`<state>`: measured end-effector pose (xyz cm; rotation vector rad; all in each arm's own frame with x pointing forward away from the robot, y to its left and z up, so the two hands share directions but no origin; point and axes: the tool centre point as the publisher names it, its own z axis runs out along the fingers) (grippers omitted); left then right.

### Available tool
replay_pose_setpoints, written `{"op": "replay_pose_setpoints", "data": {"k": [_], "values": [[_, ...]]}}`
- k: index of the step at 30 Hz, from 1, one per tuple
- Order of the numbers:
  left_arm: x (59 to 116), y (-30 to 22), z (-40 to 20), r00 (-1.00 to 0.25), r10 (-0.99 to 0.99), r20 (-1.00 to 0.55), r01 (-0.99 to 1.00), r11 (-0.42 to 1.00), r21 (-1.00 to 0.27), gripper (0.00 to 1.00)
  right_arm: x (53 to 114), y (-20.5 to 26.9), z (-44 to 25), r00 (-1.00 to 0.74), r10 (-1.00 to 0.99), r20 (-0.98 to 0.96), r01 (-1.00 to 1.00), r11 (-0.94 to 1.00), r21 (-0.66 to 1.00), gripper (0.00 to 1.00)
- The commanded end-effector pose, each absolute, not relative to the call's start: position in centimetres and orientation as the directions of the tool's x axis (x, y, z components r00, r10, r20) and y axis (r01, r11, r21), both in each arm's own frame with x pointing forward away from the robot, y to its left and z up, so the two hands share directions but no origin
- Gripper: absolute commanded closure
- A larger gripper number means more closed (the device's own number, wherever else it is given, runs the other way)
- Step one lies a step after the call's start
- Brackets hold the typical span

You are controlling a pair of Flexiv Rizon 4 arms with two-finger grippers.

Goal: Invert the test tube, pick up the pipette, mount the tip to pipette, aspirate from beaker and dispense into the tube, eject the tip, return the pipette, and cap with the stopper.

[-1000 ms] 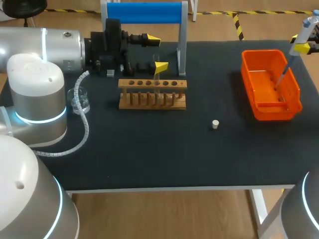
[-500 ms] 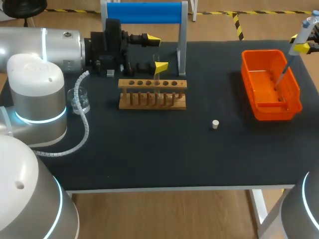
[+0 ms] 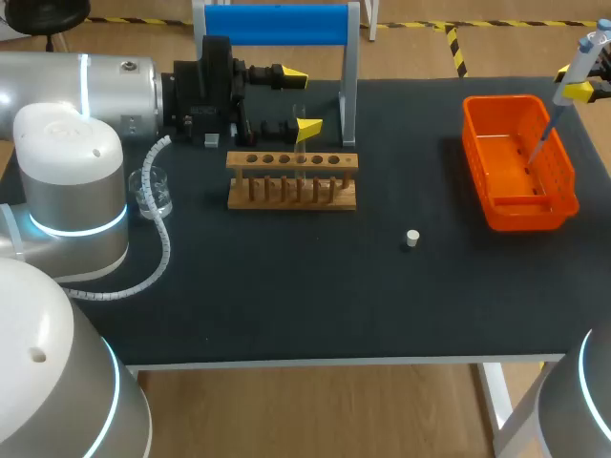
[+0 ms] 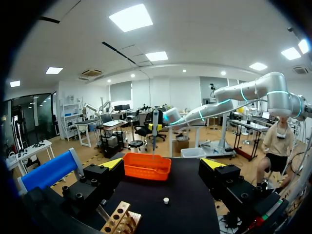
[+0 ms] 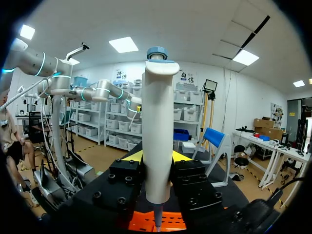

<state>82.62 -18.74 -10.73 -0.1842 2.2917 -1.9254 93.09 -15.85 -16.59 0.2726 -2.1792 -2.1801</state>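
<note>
My right gripper (image 3: 579, 92) is shut on the white pipette (image 3: 552, 119) at the table's far right. The pipette's thin lower end hangs over the orange bin (image 3: 563, 157). In the right wrist view the pipette (image 5: 158, 141) stands upright between the yellow tips, with the orange bin (image 5: 170, 222) below it. My left gripper (image 3: 299, 100) is open above the wooden tube rack (image 3: 291, 181), where a clear test tube (image 3: 300, 145) stands. The left wrist view looks past its open gripper (image 4: 163, 165) to the bin (image 4: 146, 166) and the small white stopper (image 4: 166, 200). A glass beaker (image 3: 153, 193) stands left of the rack.
The stopper (image 3: 412, 238) lies alone on the black mat, right of the rack and in front of it. A blue-topped stand (image 3: 277, 24) rises behind the rack. A white coiled cable (image 3: 158, 243) trails past the beaker.
</note>
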Motion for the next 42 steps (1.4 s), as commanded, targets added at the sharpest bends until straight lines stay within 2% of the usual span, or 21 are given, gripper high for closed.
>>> {"op": "replay_pose_setpoints", "data": {"k": [1, 22, 42], "values": [[82.6, -18.7, -10.8, -0.982, -0.185, -0.032, 0.0, 0.17, -0.986, 0.0, 93.4, -16.2, -16.7, -0.981, -0.168, -0.092, -0.091, -0.008, 0.996, 1.0], [82.6, -18.7, -10.8, -0.982, -0.185, -0.032, 0.0, 0.17, -0.986, 0.0, 93.4, -16.2, -16.7, -0.981, -0.168, -0.092, -0.091, -0.008, 0.996, 1.0], [85.3, -32.3, -7.8, -0.969, -0.246, -0.023, -0.043, 0.26, -0.965, 0.0, 93.4, -16.2, -16.7, -0.981, -0.168, -0.092, -0.091, -0.008, 0.996, 1.0]]}}
